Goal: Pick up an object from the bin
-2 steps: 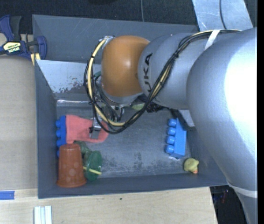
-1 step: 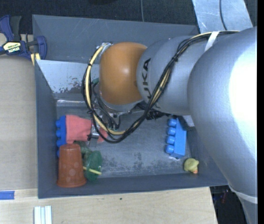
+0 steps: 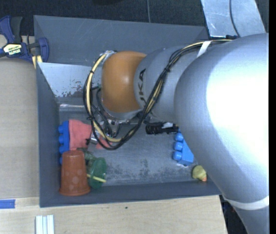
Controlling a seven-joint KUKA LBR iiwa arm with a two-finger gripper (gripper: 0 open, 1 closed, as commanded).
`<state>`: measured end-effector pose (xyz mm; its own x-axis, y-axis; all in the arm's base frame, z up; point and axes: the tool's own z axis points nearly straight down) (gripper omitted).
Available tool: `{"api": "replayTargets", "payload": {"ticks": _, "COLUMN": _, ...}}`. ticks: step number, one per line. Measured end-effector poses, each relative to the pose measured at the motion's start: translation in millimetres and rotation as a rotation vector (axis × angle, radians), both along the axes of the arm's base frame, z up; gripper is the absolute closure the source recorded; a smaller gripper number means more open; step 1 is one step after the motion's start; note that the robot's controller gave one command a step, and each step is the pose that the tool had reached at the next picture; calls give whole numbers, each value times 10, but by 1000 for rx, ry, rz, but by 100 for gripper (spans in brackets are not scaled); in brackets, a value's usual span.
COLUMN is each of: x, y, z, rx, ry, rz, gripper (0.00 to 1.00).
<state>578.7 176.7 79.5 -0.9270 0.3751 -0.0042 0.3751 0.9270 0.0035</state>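
Note:
My gripper (image 3: 109,126) hangs low over the left half of the bin, mostly covered by the arm's orange dome and cables. Right beside it on its left lies a pink soft thing (image 3: 79,133), whose right edge runs in under the gripper. A blue knobbed block (image 3: 63,136) lies against the pink thing's left side. In front of them a brown-orange cup (image 3: 73,173) lies on its side in the front left corner. A green thing (image 3: 97,170) rests against that cup.
A second blue knobbed block (image 3: 182,149) lies toward the right of the bin floor, and a small yellow thing (image 3: 199,173) sits near the front right corner. The thick grey arm covers the bin's right and back parts.

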Motion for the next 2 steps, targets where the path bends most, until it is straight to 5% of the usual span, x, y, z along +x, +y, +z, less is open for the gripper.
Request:
{"api": "replayTargets", "payload": {"ticks": 1, "x": 53, "y": -45, "z": -79, "rx": 1, "ry": -3, "rz": 153, "gripper": 100}}
{"api": "replayTargets", "payload": {"ticks": 2, "x": 53, "y": -45, "z": -79, "rx": 1, "ry": -3, "rz": 152, "gripper": 100}}
